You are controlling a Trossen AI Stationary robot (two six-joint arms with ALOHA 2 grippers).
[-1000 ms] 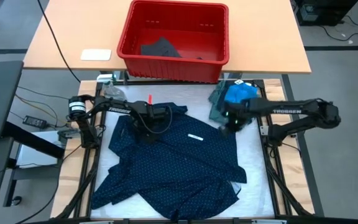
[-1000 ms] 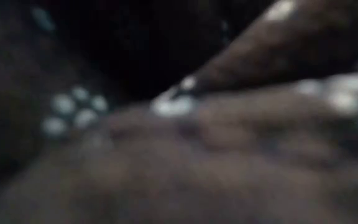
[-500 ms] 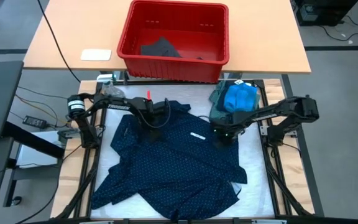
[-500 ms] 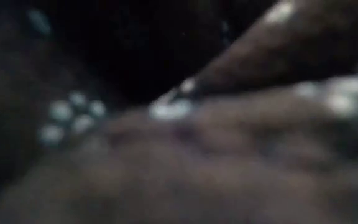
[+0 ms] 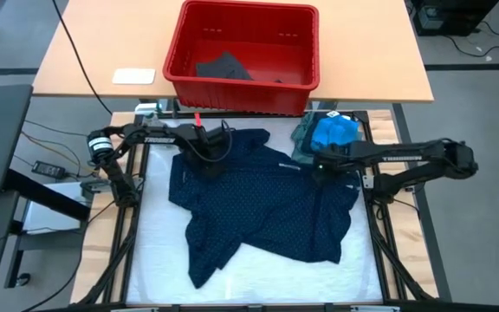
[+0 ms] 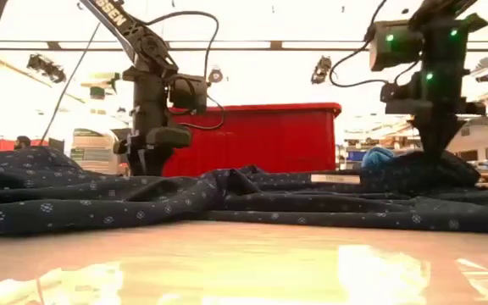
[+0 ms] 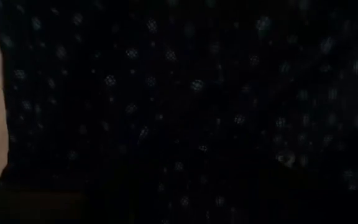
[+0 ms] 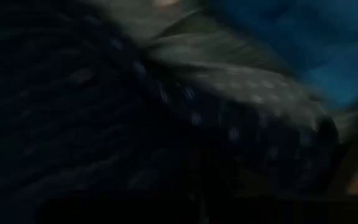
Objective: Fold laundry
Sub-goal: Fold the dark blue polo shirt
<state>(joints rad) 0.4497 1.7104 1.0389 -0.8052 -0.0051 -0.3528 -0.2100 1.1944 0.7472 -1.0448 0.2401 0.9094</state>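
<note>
Navy dotted piece (image 5: 267,204) dragged toward bin.

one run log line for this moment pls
left gripper on navy dotted shirt | right gripper shut on its far edge | blue garment beside

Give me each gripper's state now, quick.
Left gripper: down on the navy dotted shirt, cannot tell.
Right gripper: shut on the shirt's edge.

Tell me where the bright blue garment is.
In the high view the bright blue garment sits at the table's far right corner, on the grey-green shirt, just in front of the red bin and beside the navy dotted shirt.
</note>
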